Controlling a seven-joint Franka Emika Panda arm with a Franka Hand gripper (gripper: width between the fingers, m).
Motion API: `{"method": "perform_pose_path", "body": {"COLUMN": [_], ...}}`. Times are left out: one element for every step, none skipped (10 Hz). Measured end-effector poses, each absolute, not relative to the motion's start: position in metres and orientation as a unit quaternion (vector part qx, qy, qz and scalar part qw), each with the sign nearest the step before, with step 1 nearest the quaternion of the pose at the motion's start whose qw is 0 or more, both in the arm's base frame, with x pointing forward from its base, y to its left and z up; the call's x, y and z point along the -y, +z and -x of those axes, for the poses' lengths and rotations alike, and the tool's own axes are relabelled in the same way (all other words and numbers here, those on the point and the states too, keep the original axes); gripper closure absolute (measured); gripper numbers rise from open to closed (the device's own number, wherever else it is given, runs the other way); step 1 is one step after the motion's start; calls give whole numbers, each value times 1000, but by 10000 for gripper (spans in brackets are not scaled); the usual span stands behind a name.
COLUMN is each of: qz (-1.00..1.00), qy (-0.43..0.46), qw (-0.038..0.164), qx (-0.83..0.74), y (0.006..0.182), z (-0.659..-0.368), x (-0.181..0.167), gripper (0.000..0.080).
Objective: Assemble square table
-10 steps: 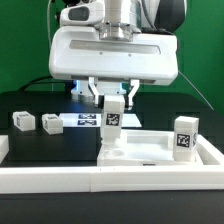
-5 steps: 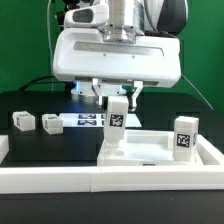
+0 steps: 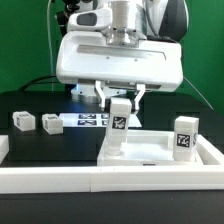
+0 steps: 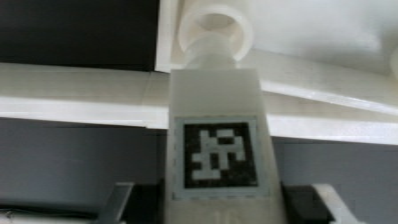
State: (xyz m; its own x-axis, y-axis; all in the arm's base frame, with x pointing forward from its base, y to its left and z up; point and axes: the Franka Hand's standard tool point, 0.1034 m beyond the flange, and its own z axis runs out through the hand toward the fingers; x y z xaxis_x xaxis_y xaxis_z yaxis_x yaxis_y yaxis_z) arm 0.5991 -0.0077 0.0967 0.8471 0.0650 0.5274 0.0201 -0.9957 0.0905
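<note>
Held leg (image 3: 117, 125): white block, upright, its base just above the square slab (image 3: 150, 152) near the slab's corner on the exterior view's left. The face toward the camera carries a square black-and-white tag, a block pattern only, no letters legible.

Fingers (image 3: 103, 95): closed around the top of the held leg, one on each side and pinching it. The gripper (image 3: 120, 100) hangs directly above the slab.

Wrist view: looks down the length of the held leg (image 4: 217, 110), with its tag large and sharp. A dark finger (image 4: 128, 200) touches each side of the leg. The far end of the leg looks rounded against the white slab (image 4: 80, 85); whether it seats there cannot be made out.

Exterior view only:
- second leg (image 3: 184, 136), upright and tagged, at the slab's edge on the exterior view's right. Cannot tell whether it stands on the slab or just beside it.
- two small leg blocks (image 3: 22, 121) (image 3: 50, 123) on the black tabletop (image 3: 30, 142), well apart from the slab on the exterior view's left.
- marker board (image 3: 88, 121), flat, between those blocks and the slab.
- barrier rail (image 3: 100, 182), running along the slab's near edge.
</note>
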Motion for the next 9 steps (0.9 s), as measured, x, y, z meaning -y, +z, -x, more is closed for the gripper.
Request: {"method": "perform_pose_path", "body": {"qz": [-960, -961, -961, -962, -962, -961, -960, -958, -956], "qy": [275, 273, 272, 270, 269, 272, 276, 283, 287], "qw": [41, 41, 41, 41, 41, 42, 44, 46, 47], "qx": [-22, -23, -23, -24, -24, -24, -25, -26, -26], "y": [96, 94, 92, 90, 87, 87, 86, 86, 85], "z": [-599, -598, -597, -596, -595, -595, -595, -595, -596], "x": [7, 8, 7, 7, 7, 7, 7, 6, 6], "gripper": [509, 509, 509, 509, 509, 509, 509, 509, 509]}}
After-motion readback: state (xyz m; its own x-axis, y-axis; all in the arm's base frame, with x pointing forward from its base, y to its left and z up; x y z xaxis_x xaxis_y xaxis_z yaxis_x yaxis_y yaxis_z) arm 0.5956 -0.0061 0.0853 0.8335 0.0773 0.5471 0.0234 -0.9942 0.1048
